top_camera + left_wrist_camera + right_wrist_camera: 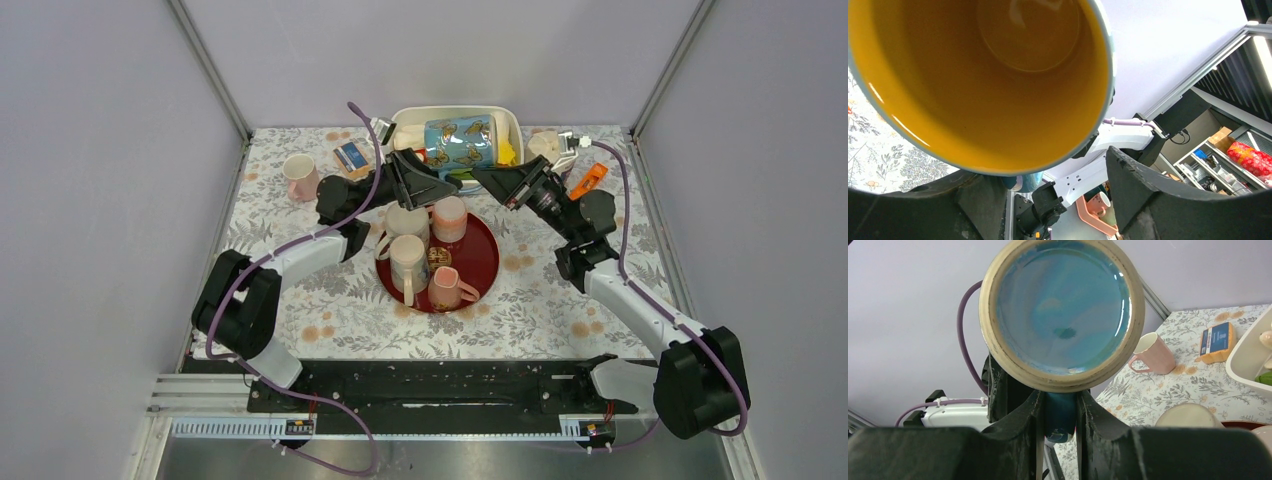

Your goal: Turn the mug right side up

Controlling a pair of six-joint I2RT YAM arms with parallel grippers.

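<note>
Mug [458, 140] lies sideways in the air, mouth toward the left gripper [443, 183], base toward the right gripper [486, 177]. Right jaws clamp its handle; left stand apart

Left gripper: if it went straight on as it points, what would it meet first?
The blue mug: its yellow mouth faces the left gripper and fills that wrist view, seemingly just beyond the open jaws. The right gripper holds it from the base side. The gap is unclear.

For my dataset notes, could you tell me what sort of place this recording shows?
Probably a robotics lab cell: plain enclosure walls, a floral-covered table, and storage shelves visible beyond.
</note>
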